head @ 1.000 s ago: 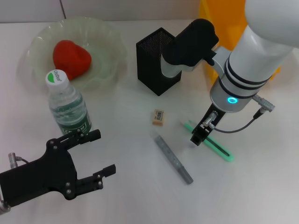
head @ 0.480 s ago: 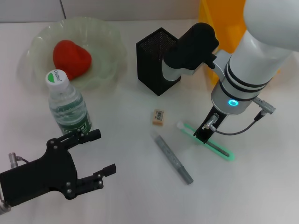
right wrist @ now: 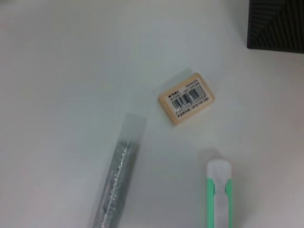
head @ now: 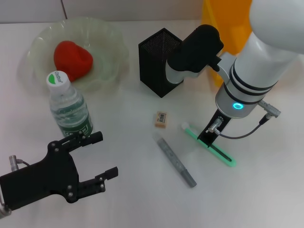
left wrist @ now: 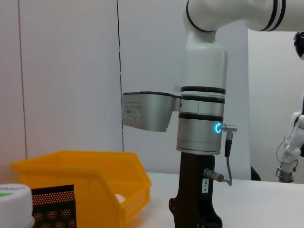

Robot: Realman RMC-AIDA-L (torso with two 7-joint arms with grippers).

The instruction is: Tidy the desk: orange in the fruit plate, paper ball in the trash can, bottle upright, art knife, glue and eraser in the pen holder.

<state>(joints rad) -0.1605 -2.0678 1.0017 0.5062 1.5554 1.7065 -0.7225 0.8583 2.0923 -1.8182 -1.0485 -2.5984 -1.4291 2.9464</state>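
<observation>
My right gripper (head: pixel 208 137) hangs low over the middle of the green art knife (head: pixel 219 154), which lies flat with its white tip (right wrist: pixel 218 170) showing. Left of it lie the tan eraser (head: pixel 161 118) and the grey glue stick (head: pixel 176 163). The black mesh pen holder (head: pixel 153 57) stands behind them. The bottle (head: pixel 69 108) stands upright near the fruit plate (head: pixel 111 45), which holds a red fruit (head: pixel 71 58). The paper ball is out of view. My left gripper (head: pixel 102 156) is open and idle at the front left.
A yellow bin (head: pixel 225 21) stands at the back right behind my right arm; it also shows in the left wrist view as the yellow bin (left wrist: pixel 80 183). The bottle is just beyond my left gripper's fingers (head: pixel 90 137).
My right gripper has shifted slightly to the right over the art knife, uncovering more of its white tip. The knife has turned slightly; the eraser, glue and left arm have not moved.
</observation>
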